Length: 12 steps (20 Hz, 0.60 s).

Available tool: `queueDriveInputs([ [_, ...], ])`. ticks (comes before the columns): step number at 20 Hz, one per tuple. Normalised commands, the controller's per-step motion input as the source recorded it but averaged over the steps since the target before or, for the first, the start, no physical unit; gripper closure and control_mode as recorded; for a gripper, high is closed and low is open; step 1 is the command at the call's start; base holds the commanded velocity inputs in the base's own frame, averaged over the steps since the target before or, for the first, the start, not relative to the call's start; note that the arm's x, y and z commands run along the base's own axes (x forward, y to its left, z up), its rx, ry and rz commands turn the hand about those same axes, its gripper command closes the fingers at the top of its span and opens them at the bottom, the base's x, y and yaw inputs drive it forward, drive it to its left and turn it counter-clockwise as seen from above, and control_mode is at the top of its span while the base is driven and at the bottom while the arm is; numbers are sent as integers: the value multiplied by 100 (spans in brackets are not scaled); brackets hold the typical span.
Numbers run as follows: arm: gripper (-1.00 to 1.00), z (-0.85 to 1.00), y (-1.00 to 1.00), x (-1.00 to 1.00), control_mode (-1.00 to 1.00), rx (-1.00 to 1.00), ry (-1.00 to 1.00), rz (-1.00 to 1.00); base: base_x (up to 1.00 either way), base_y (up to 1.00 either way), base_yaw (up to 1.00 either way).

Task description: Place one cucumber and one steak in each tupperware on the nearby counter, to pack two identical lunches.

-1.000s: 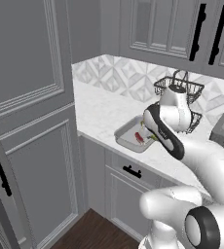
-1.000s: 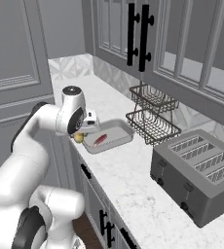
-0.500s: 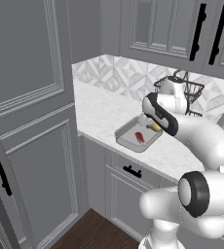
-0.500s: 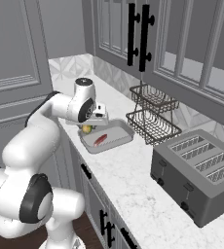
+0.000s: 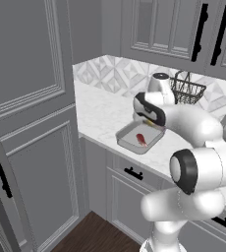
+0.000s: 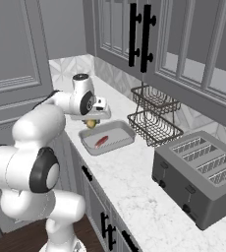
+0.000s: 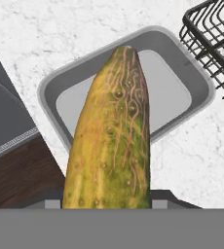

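Jaws: clamped on cucumber [image 7: 111, 136].
Position: above tupperware [image 7: 201, 82].
Risk: early release, long cucumber catching rim, rolling onto counter [image 7: 60, 34].

My own cucumber [image 7: 111, 136] blocks half the tupperware [image 7: 192, 73] under it, my fingertips are buried behind it, and the wire basket [image 7: 211, 34] is partly cropped off.

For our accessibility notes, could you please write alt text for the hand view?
A yellow-green cucumber held in the gripper hangs above a grey tupperware on the white marble counter. A black wire rack shows at the upper right, with dark wood floor at the lower left.
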Motion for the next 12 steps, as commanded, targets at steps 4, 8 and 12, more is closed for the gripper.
queueDriveInputs([
  [4, 100, -20, 13, 35, -100, -13, 3, -6, 0, 0, 0],
  [8, 100, -29, 4, 15, -100, 0, 0, 0, 0, 0, 0],
  [12, 100, -76, 2, 20, -100, 0, 0, 0, 0, 0, 0],
])
